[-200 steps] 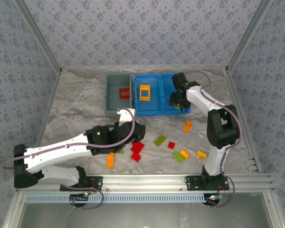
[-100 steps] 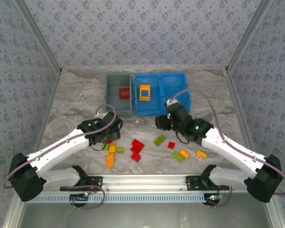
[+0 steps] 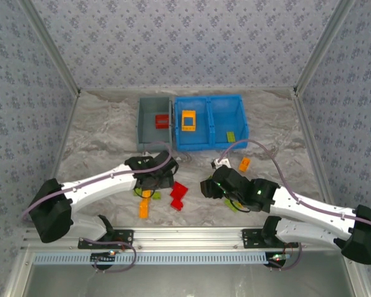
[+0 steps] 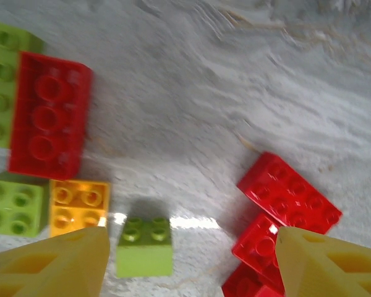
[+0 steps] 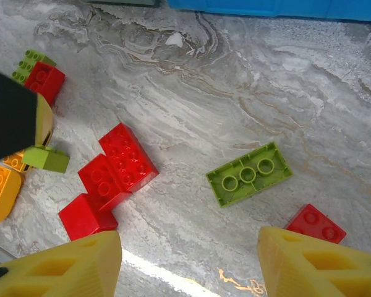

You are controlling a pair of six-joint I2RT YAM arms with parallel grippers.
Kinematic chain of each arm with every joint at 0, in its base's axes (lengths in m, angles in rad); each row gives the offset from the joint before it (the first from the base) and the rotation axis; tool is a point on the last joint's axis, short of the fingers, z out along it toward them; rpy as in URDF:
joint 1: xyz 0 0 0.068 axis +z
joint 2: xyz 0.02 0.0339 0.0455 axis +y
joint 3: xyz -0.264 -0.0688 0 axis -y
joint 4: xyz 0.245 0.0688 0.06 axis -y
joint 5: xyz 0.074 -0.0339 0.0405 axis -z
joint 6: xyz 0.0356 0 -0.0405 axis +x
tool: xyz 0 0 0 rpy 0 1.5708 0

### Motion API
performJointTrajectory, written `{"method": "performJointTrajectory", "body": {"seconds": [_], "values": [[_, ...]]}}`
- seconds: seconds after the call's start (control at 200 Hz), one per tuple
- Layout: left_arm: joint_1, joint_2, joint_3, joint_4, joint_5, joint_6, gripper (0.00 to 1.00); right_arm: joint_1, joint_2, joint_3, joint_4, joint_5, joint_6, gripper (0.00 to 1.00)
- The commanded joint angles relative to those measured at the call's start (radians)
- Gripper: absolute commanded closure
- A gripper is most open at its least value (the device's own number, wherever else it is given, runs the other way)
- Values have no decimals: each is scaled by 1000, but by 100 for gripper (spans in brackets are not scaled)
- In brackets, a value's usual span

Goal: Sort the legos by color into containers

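tom: Right claw (image 5: 188, 240) has been pulled back from the blue bin (image 3: 210, 145) to the loose legos (image 3: 178, 193) on the table (image 3: 99, 142) in front of it; left claw (image 4: 191, 247) was brought over them too.

jo: Both are held open, empty. Lime brick (image 4: 145, 246) under the left one: light, stiff, slick, best pinched across its flat sides.

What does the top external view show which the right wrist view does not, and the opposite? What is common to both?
Top external, not right wrist: the bins' insides, a red brick in the gray bin, an orange frame in the left compartment of the blue bin, a green brick in its right one. Right wrist, not top external: a flat green brick and a small red brick ahead of the open right tool, covered from above by the right arm. Both: the cluster of red bricks.
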Motion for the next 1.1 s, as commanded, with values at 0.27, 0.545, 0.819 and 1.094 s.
{"method": "performJointTrajectory", "body": {"seconds": [0.27, 0.545, 0.819, 1.094], "values": [[203, -48, -65, -44, 25, 175, 26, 32, 97, 50, 60, 15, 23, 36], [243, 5, -96, -2, 45, 250, 29, 42, 110, 55, 59, 18, 29, 35], [246, 44, -134, 55, 61, 255, 32, 42, 111, 59, 56, 21, 27, 35], [244, 84, -142, 108, 81, 256, 39, 41, 120, 61, 58, 19, 35, 35]]}}
